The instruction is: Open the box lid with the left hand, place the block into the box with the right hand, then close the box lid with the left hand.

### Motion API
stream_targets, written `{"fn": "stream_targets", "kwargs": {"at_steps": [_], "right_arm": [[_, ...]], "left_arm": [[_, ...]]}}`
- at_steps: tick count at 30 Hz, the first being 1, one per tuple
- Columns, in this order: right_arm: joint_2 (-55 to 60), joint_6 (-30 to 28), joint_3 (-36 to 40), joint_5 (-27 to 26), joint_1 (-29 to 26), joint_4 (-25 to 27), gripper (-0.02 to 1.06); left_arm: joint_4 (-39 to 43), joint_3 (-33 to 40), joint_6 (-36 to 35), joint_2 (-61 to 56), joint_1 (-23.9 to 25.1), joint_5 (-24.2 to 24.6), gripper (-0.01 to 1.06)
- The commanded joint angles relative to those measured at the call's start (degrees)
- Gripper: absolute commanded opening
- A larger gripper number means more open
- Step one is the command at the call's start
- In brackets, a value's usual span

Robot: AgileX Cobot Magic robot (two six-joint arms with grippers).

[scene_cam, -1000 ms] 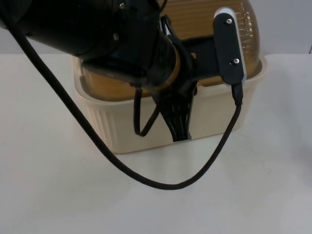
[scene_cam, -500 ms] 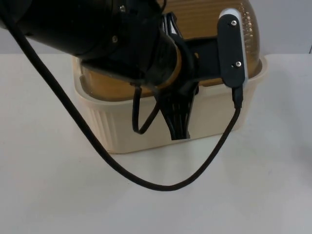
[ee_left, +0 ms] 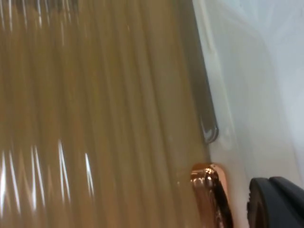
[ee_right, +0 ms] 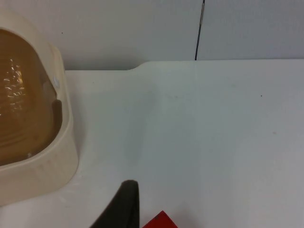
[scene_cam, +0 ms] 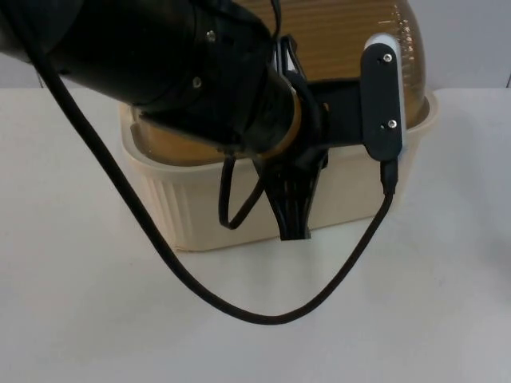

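Note:
A cream box (scene_cam: 200, 215) stands mid-table under a ribbed amber lid (scene_cam: 343, 32) that domes up at the back. My left arm reaches over it, and the left gripper (scene_cam: 293, 227) hangs down in front of the box's front wall. In the left wrist view the lid (ee_left: 95, 118) is very close, with its copper handle (ee_left: 209, 187) at the white rim (ee_left: 228, 95). My right gripper (ee_right: 127, 209) waits low over the table to the right of the box (ee_right: 52, 156). A corner of the red block (ee_right: 161, 222) lies right beside it.
The grey partition wall (ee_right: 142, 28) closes off the table behind the box. White table top (ee_right: 213, 133) stretches to the right of the box, and more of it (scene_cam: 96, 319) lies in front of the box.
My left arm has shifted slightly right and lower, so its gripper tip now reaches the foot of the box's front wall. The box and lid stay put.

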Motion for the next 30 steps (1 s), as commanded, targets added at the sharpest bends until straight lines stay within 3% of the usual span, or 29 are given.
{"fn": "stream_targets", "kwargs": {"at_steps": [1, 30], "right_arm": [[0.0, -0.1, -0.5, -0.5, 0.1, 0.1, 1.04], [0.0, -0.3, -0.5, -0.4, 0.1, -0.6, 1.04]], "left_arm": [[0.6, -0.3, -0.5, 0.1, -0.1, 0.5, 0.00], [3.6, -0.3, -1.7, -1.2, -0.1, 7.0, 0.00]]}}
